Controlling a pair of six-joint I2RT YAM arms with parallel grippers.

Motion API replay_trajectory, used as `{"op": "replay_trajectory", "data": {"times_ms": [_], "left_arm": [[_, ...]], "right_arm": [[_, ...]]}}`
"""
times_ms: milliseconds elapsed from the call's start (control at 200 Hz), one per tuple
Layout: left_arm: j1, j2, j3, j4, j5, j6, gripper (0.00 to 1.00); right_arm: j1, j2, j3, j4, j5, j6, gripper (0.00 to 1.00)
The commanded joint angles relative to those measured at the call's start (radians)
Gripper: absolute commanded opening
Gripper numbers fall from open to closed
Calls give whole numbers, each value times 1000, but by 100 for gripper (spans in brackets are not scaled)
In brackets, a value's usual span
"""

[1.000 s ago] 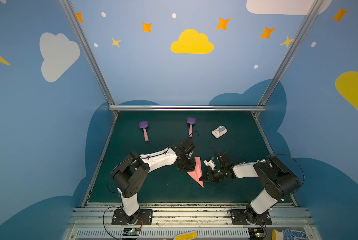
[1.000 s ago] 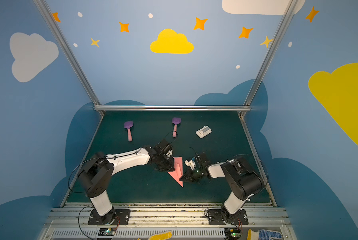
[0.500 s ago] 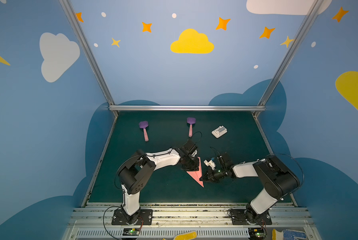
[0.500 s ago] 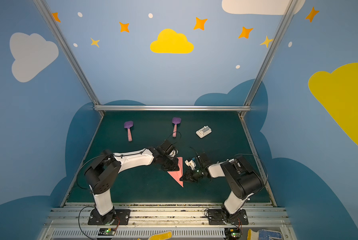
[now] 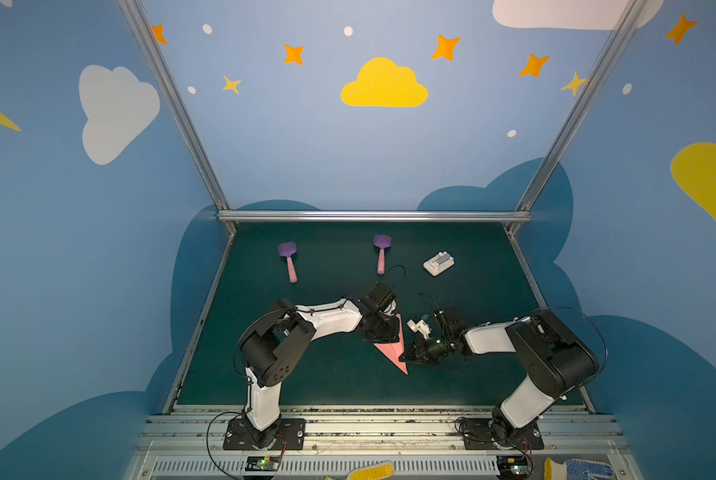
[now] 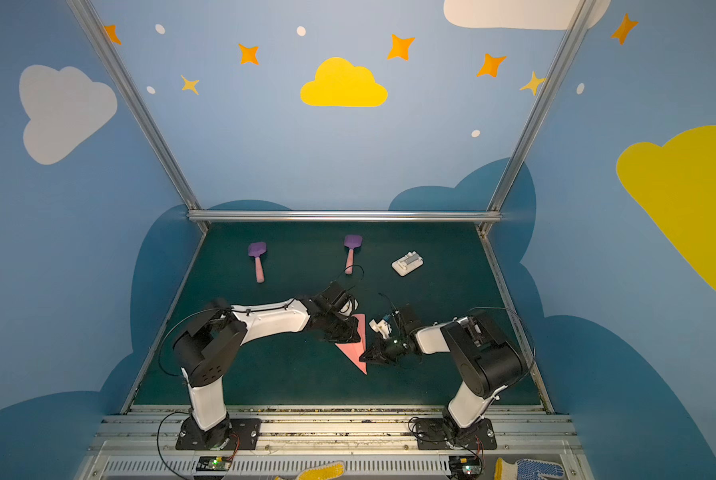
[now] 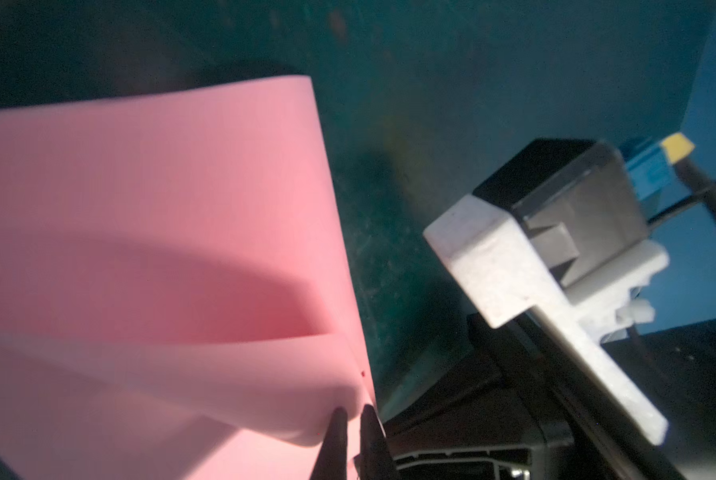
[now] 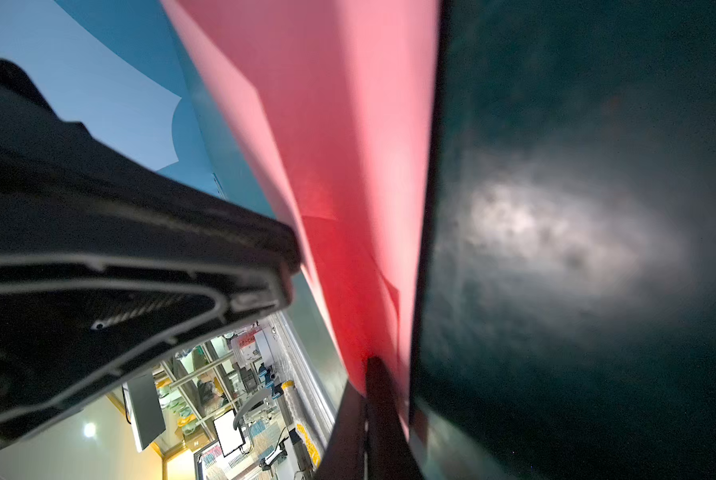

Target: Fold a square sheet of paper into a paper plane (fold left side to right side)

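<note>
The salmon-pink square sheet of paper (image 5: 393, 350) (image 6: 354, 351) lies mid-mat, creased into a narrow pointed paper plane shape with its tip toward the front. My left gripper (image 5: 389, 332) (image 6: 350, 332) sits over its far, wide end. In the left wrist view that gripper (image 7: 353, 411) is shut on the edge of a raised, curling paper layer (image 7: 161, 208). My right gripper (image 5: 404, 356) (image 6: 364, 357) is shut, its tip against the paper's right edge near the point. The right wrist view shows the closed right gripper (image 8: 368, 368) touching the pink paper (image 8: 348, 145).
Two purple spatulas with pink handles (image 5: 288, 259) (image 5: 382, 251) and a small white block (image 5: 438, 263) lie at the back of the green mat (image 5: 306, 374). The right arm's white camera mount (image 7: 514, 257) hangs close beside the paper.
My left arm has swung slightly to the right, its gripper edging farther over the paper. The right arm and the paper's tip have stayed put.
</note>
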Motion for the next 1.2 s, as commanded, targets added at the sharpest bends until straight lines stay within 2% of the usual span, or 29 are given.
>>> {"op": "replay_trajectory", "data": {"times_ms": [0,486,1196], "left_arm": [[4,16,-3,-1,-25,34,11],[40,-4,-23,-2,-35,64,13],[57,73,7,4,-19,86,11]], "right_arm": [[-6,31,-11,-87,65,-12,0],[-6,31,-27,-73,75,-1,0],[-7,17,-36,-48,63,20,0]]}}
